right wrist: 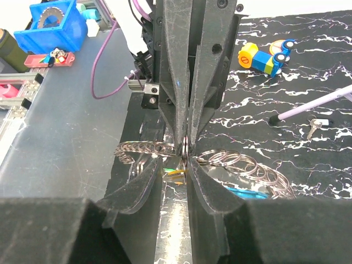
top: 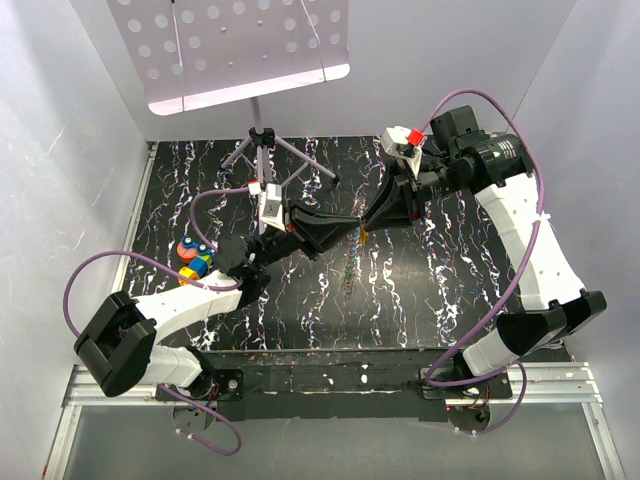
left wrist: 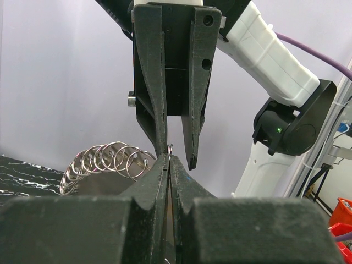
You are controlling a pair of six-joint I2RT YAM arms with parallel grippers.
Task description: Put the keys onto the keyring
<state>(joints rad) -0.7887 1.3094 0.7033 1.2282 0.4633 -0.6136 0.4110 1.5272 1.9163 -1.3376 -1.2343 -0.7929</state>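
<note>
My left hand is clamped shut on the thin keyring mid-frame, right hand half-open around it, tiny keys just below look light and fiddly, so I'd pinch their plastic heads.

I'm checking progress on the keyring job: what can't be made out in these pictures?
1. Keys: right wrist view shows a silver key on the table, but only a yellow sliver and a blue sliver behind the right end effector fingers; top view, too small.
2. Whether a key is threaded on the ring: the left end effector, shut, covers most of it in both wrist views.
3. Chain of rings: left wrist view, lower end hidden behind the end effector's own body.
</note>
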